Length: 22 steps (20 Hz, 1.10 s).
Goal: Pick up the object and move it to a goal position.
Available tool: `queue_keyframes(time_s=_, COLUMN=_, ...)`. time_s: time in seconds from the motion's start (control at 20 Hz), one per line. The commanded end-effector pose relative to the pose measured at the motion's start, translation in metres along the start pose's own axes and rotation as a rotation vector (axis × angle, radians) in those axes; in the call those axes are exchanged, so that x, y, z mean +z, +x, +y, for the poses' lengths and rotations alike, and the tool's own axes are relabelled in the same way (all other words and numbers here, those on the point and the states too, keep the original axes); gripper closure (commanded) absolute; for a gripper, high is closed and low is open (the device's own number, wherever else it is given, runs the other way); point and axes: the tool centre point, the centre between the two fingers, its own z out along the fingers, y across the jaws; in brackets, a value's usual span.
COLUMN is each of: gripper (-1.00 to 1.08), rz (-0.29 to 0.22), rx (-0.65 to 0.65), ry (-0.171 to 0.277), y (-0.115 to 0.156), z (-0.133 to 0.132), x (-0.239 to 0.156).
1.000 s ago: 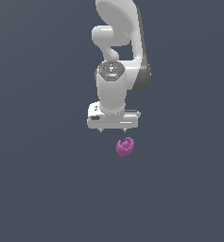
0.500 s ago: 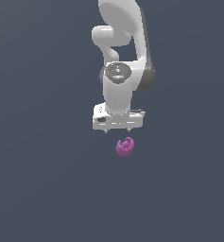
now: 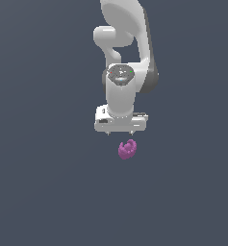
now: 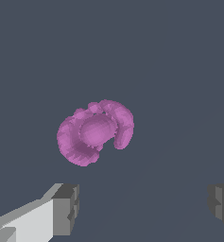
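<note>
The object [image 3: 127,149] is a small magenta-purple lobed blob lying on the dark grey floor. In the wrist view the object [image 4: 94,132] shows ridged folds and sits ahead of the fingertips, not between them. My white gripper [image 3: 120,133] points down, above the blob and just behind it as the exterior view shows it. In the wrist view the gripper [image 4: 144,208] is open, its two grey fingertips [image 4: 67,208] far apart with nothing between them.
The white arm [image 3: 127,53] rises from the gripper toward the top of the exterior view. Plain dark grey floor [image 3: 48,182] surrounds the blob on all sides.
The arm has moved a little to the right in the exterior view, bringing the gripper closer to the blob. The blob has not moved.
</note>
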Motion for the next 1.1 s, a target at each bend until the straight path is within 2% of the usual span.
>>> queue_keyframes(time_s=0.0, gripper=-0.92, rz=0.001, rx=0.032, ry=0.0, y=0.001, z=-0.001, x=0.001)
queue_keyframes(time_s=0.35, gripper=-0.92, rz=0.004, rx=0.163, ry=-0.002, y=0.005, z=-0.005, x=0.003)
queue_keyframes(time_s=1.05, gripper=-0.92, rz=0.015, rx=0.515, ry=-0.008, y=0.016, z=-0.017, x=0.009)
